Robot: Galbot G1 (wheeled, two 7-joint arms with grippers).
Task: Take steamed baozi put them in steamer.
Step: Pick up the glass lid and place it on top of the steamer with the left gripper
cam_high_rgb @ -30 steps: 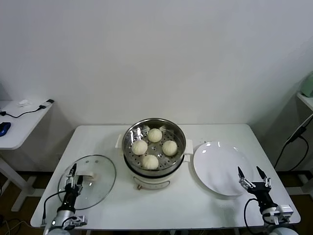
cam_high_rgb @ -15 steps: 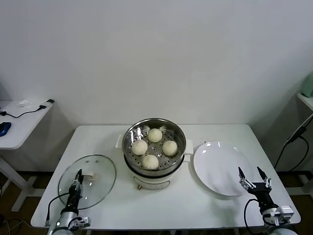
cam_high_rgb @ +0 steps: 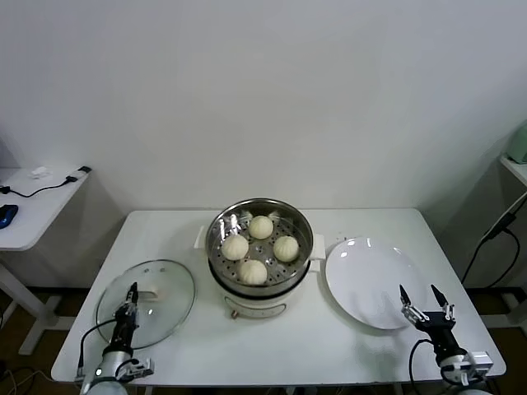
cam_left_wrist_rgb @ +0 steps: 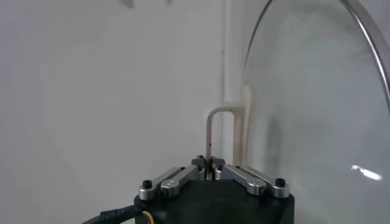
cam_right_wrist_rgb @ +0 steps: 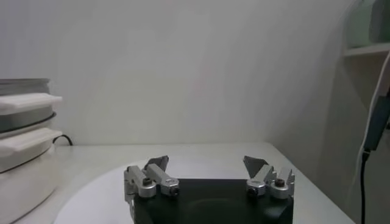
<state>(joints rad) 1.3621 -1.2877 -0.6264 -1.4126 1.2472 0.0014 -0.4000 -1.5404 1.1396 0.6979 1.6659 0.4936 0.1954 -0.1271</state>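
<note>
Four cream-white steamed baozi [cam_high_rgb: 261, 227] [cam_high_rgb: 235, 247] [cam_high_rgb: 286, 248] [cam_high_rgb: 253, 271] lie inside the shiny steel steamer [cam_high_rgb: 221, 227] on its cream pot base at the table's middle. My left gripper [cam_high_rgb: 129, 297] is shut on the lid's handle at the front left, over the near edge of the glass lid [cam_high_rgb: 169, 309]; in the left wrist view [cam_left_wrist_rgb: 209, 164] its jaws pinch the handle. My right gripper [cam_high_rgb: 426, 299] is open and empty at the front right, by the near edge of the white plate [cam_high_rgb: 370, 276]. In the right wrist view [cam_right_wrist_rgb: 206, 165] the jaws stand wide apart over the plate [cam_right_wrist_rgb: 97, 192].
The glass lid with a cream handle [cam_high_rgb: 150, 292] lies flat at the front left. The bare plate lies right of the steamer. A side table [cam_high_rgb: 33, 206] with cables stands far left. The steamer's base shows in the right wrist view [cam_right_wrist_rgb: 24, 152].
My left gripper has lowered slightly and closed. My right gripper has pulled back slightly. The baozi, lid and plate have not moved.
</note>
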